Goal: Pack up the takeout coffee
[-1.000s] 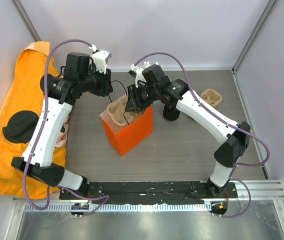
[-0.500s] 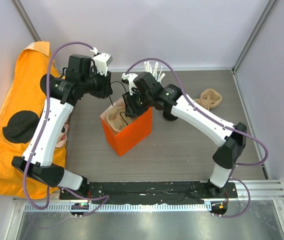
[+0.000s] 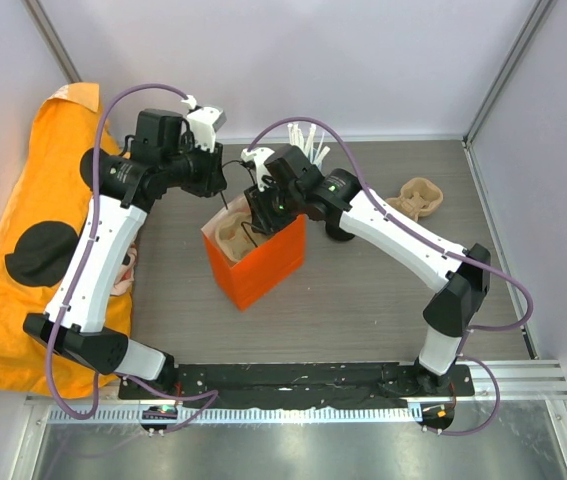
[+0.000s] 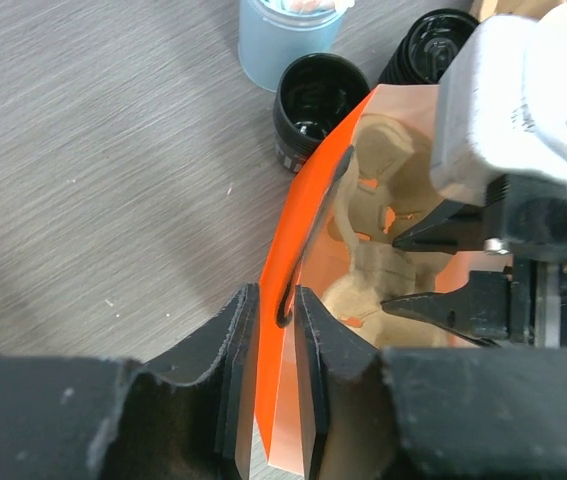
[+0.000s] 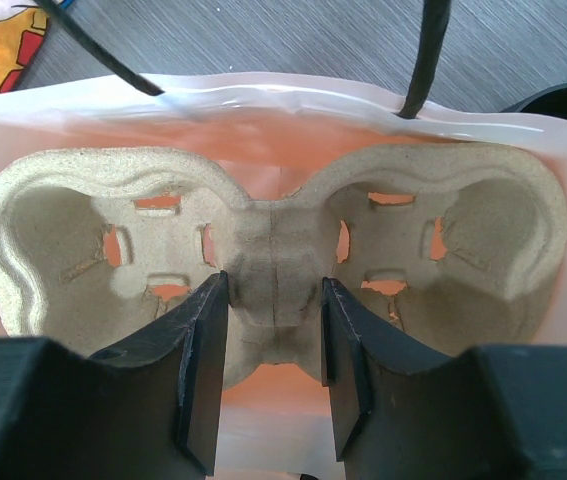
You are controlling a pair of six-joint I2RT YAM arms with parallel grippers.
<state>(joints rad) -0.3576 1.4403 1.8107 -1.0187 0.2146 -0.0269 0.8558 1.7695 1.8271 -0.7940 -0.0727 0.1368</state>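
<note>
**A:** From above, what has changed?

**B:** The right gripper [image 3: 263, 205] has barely moved the pulp cup carrier [image 3: 231, 232]. A second ago the carrier already sat in the mouth of the orange paper bag [image 3: 263, 265]. It still sits in the bag's mouth at mid-table. The arm's shift also uncovered a cup of white sticks [image 3: 308, 138] at the far side. A spare carrier [image 3: 421, 195] lies far right, well apart.

**A:** And the left wrist view?

**B:** The left gripper [image 4: 275, 310] is closing on one bag wall, a finger on each side of the paper, and its pinch has tightened. That holds the mouth open. Black cups [image 4: 313, 100] stand just beyond the bag.

**A:** Right wrist view?

**B:** That claw grasps the carrier's centre ridge. Both wells are empty, with bag wall around them. I'd judge the carrier only partly in, with lowering and release still to do.
</note>
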